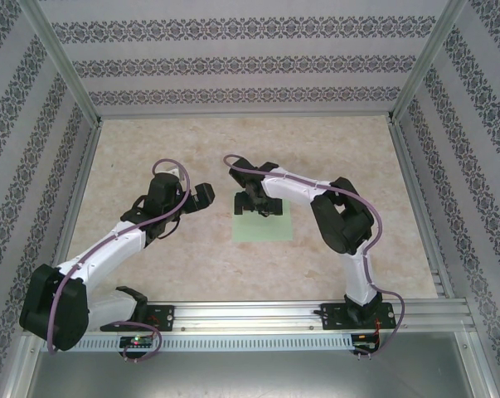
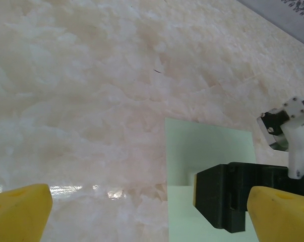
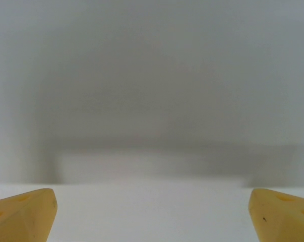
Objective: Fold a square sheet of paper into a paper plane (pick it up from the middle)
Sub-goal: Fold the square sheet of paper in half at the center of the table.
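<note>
The square sheet of paper [image 1: 267, 230] is pale green and lies flat on the marbled table, right of centre. My right gripper [image 1: 254, 205] hangs low over the sheet's middle, jaws open, with nothing between its fingers. In the right wrist view, its yellow fingertips [image 3: 21, 216] sit wide apart with the sheet [image 3: 152, 201] close beneath. My left gripper [image 1: 203, 196] stands open just left of the sheet, apart from it. In the left wrist view, the sheet [image 2: 207, 148] lies at the right with the right gripper's black finger [image 2: 227, 194] over it. The paper plane is out of view.
The beige marbled table [image 1: 316, 153] is boxed in by patterned walls [image 1: 233, 65] and aluminium posts [image 1: 77, 178]. A metal rail [image 1: 266, 316] carrying both arm bases runs along the near edge. The right arm's elbow [image 1: 342, 222] rises right of the sheet.
</note>
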Available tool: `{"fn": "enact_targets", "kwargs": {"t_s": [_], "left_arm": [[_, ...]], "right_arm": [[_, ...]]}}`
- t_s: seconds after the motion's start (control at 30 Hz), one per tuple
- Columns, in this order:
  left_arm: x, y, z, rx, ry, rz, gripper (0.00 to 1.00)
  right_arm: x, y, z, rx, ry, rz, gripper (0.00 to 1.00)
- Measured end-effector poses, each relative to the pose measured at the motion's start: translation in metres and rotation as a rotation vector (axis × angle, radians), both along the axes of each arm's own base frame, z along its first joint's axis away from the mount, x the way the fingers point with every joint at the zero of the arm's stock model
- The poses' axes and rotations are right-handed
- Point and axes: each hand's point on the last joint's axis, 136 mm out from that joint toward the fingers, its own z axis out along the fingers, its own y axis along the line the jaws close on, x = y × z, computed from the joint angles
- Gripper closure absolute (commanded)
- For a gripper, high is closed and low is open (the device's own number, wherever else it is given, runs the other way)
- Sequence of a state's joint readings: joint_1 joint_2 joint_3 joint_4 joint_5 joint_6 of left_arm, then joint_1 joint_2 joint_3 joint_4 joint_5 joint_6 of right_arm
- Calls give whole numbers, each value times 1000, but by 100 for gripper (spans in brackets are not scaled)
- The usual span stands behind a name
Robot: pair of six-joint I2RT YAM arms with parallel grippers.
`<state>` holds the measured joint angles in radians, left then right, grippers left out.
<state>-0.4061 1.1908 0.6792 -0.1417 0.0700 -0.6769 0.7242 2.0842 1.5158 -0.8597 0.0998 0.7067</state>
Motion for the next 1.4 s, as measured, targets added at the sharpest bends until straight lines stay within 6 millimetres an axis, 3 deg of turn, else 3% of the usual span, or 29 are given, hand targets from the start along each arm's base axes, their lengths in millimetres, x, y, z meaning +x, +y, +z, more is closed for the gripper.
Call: {"fn": "enact_targets", "kwargs": {"t_s": [0.17, 0.77, 0.93, 1.07, 1.3, 1.4], "left_arm": [[0, -3, -1, -8, 5, -12, 0], [0, -6, -5, -11, 20, -23, 0], [3, -7, 0, -17, 9, -24, 0], [3, -7, 0, -16, 9, -24, 0], [3, -7, 1, -16, 7, -22, 0], [4, -6, 2, -13, 6, -18, 0]], "right_arm": [[-1, -1, -9, 0, 8, -13, 2], [-1, -1, -9, 0, 0, -21, 11], [0, -1, -8, -1, -1, -12, 18], [-1, 0, -7, 1, 1, -1, 30], [-1, 6, -2, 38, 2, 10, 38], [1, 11, 7, 67, -16, 17, 48]]}}
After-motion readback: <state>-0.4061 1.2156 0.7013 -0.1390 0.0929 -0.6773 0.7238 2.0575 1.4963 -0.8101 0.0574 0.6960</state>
